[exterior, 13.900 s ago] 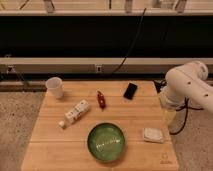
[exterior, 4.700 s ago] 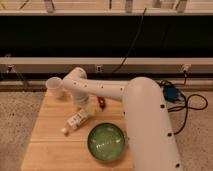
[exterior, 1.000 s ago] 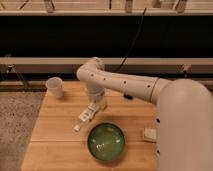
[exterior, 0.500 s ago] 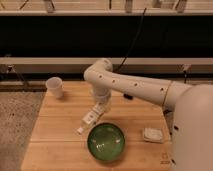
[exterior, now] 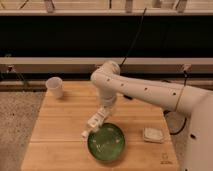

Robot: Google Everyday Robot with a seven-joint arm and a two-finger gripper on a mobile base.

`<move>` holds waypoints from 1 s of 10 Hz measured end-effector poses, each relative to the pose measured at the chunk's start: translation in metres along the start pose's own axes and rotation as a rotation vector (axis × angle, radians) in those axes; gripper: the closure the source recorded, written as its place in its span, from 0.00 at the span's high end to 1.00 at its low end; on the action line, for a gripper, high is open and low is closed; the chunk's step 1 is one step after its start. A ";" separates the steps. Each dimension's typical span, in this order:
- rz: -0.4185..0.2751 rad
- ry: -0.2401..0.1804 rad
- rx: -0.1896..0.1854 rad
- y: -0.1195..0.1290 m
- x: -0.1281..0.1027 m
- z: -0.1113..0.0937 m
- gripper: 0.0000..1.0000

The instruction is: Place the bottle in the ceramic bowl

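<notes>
**A:** What takes up the most room?

**B:** The white arm (exterior: 150,90). It reaches in from the right edge, bends at a rounded joint above the back of the wooden surface (exterior: 55,125), then drops toward the front.

**A:** And on the surface itself?

**B:** The ceramic bowl (exterior: 106,143) is the widest dish, glossy green with a paler centre, sitting near the front edge, a little right of the middle.

**A:** Where is the hand?

**B:** The hand (exterior: 101,116) hangs just above and behind the bowl's back-left rim. It is closed around the bottle.

**A:** So the bottle is off the wood?

**B:** It looks so. The bottle (exterior: 92,124) is tilted, its upper end in the hand and its lower end pointing down and left, right at the bowl's left rim. Whether it touches the rim, I cannot tell.

**A:** Anything smaller?

**B:** A white paper cup (exterior: 55,87) stands upright at the back-left corner, well apart from the bowl. A small pale squarish object (exterior: 152,134) lies just right of the bowl, near the front right.
</notes>
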 end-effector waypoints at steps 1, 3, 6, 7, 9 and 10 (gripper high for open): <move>0.001 -0.002 0.003 0.008 0.000 0.004 0.02; 0.002 -0.007 0.008 0.015 -0.002 0.006 0.02; 0.000 -0.013 0.002 0.038 0.003 0.009 0.02; -0.007 -0.013 0.003 0.037 0.001 0.010 0.02; -0.024 -0.015 0.003 0.038 -0.007 0.012 0.02; -0.026 -0.016 0.002 0.041 -0.009 0.013 0.02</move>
